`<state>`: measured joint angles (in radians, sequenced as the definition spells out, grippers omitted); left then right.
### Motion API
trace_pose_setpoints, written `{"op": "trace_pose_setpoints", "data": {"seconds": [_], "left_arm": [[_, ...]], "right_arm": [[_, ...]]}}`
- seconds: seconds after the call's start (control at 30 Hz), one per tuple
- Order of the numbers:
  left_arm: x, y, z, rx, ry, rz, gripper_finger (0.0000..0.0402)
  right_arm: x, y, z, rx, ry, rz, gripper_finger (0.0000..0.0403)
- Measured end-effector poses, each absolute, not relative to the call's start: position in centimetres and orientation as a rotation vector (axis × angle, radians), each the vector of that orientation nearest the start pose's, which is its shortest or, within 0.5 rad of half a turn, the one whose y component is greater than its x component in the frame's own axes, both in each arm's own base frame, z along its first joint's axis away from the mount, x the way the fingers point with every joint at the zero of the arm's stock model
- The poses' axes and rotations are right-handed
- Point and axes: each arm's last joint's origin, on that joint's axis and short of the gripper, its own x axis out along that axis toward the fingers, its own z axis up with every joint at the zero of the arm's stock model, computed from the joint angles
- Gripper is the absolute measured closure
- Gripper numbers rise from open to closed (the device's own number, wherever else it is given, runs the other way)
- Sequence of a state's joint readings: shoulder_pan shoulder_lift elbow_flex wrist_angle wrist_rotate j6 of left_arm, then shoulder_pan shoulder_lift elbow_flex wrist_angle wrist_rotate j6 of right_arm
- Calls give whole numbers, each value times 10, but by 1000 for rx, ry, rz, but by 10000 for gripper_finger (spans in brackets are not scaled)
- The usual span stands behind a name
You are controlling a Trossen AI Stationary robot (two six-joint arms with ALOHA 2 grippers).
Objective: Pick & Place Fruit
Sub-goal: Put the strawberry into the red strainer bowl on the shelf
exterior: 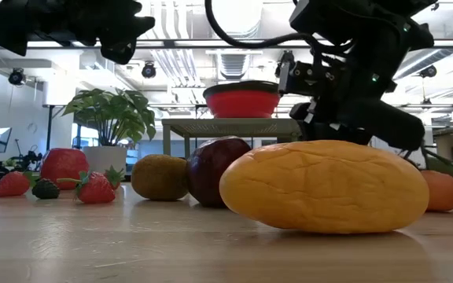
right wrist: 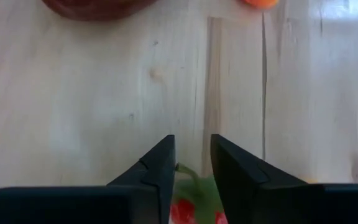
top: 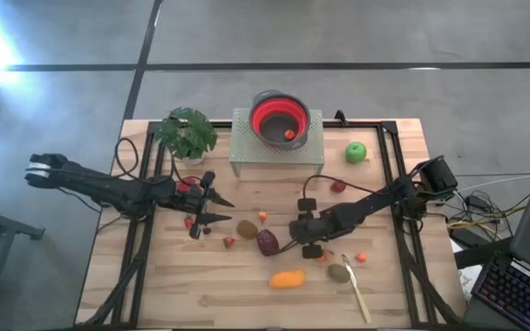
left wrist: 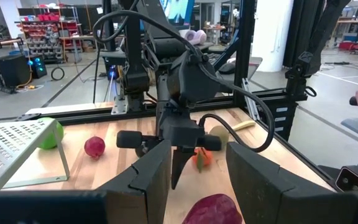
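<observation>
Dark right gripper (top: 308,237) low beside maroon fruit (top: 267,242).
</observation>
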<state>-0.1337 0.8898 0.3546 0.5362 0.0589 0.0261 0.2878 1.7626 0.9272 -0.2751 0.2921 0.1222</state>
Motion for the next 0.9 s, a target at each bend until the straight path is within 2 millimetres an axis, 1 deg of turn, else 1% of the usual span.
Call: {"op": "trace_pose_setpoints", "data": {"seconds": [0.23, 0.4, 0.67, 0.77, 0.9], "left_arm": [[190, -27, 236, 26, -6, -193, 241], [190, -27, 236, 26, -6, -192, 241], [190, -27, 236, 26, -6, -192, 241], [190, -27, 236, 26, -5, -192, 241], [190, -27, 235, 26, -4, -192, 241]], "right_arm": [[308, 80, 135, -259, 1078, -129, 349], [308, 79, 135, -261, 1077, -137, 387], [309, 75, 137, -245, 1070, -150, 394], [312, 74, 144, -234, 1051, -152, 394], [322, 75, 164, -239, 992, -132, 395]]}}
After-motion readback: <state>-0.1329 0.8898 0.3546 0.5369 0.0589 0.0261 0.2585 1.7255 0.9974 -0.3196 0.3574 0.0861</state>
